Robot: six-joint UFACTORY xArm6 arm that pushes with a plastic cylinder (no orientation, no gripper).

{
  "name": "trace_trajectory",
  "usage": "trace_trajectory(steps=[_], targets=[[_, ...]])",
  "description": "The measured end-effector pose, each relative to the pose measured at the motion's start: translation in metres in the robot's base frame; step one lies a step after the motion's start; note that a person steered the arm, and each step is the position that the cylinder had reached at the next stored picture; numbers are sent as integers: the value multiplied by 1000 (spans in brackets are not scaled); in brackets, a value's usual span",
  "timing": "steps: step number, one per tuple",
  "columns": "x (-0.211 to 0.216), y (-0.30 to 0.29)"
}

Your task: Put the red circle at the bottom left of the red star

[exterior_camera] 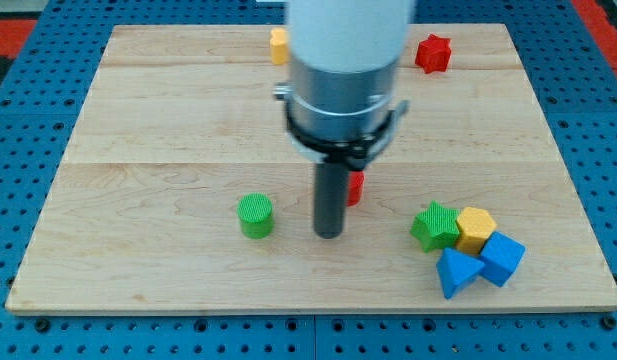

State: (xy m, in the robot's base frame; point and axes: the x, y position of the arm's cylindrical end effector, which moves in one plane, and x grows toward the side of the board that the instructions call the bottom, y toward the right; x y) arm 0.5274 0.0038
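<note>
The red star (433, 53) lies near the board's top edge, right of centre. A red block (355, 187), mostly hidden behind my rod, sits near the board's middle; its shape cannot be made out. My tip (329, 234) rests on the board just left of and slightly below that red block, very close to it. The green circle (255, 216) lies to the tip's left.
A yellow block (278, 46) sits at the top, partly hidden by the arm. A cluster at the lower right holds a green star (434, 224), a yellow block (475, 229), a blue block (502, 258) and a blue triangle (455, 272). The wooden board (138, 110) lies on a blue pegboard.
</note>
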Motion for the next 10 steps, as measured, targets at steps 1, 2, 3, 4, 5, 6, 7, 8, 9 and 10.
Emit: trace_trajectory(steps=[1,2,3,4,5,6,7,8,9,10], targets=[[-36,23],[-43,36],[-62,47],[-99,54],[-113,98],[-104,117],[-108,144],[-152,137],[-148,129],[-106,109]])
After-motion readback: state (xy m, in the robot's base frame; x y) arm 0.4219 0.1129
